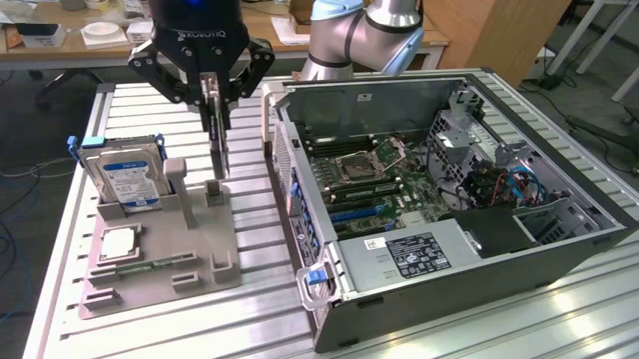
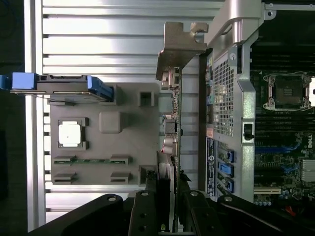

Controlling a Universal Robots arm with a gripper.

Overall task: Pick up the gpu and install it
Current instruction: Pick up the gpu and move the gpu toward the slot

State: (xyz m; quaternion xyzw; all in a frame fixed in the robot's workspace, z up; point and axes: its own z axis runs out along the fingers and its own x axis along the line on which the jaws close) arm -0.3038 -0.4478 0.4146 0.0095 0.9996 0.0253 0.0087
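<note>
Spreading across the exterior view, a slatted metal table [image 1: 499, 321] is carrying everything else. Occupying the right half of that frame, an open computer case [image 1: 450, 299] is lying on its side, exposing its motherboard [image 1: 390, 176]. A silver-and-blue robot arm [image 1: 349, 37] is reaching in from the top centre. A grey holding fixture [image 1: 170, 247] is sitting on the table in the lower left, just beside the case. A blue-labelled hard drive [image 1: 125, 176] is standing upright in the fixture's upper-left slot.

At the upper left, the black gripper [image 1: 214, 105] is hanging over the fixture with its fingers clamping the gpu [image 1: 220, 146]. The card is hanging edge-on straight down from the fingers, and its lower end is reaching the small upright post on the fixture. Whether they are touching cannot be told.

In the wrist view the gripper [image 2: 167, 189] is pinching the thin card [image 2: 173, 123] between its two fingers, with the silvery bracket [image 2: 179, 44] sticking out at the far end, between fixture and case.

A small square silver CPU chip [image 1: 118, 243] is resting in a fixture pocket, below the hard drive in the exterior view.
</note>
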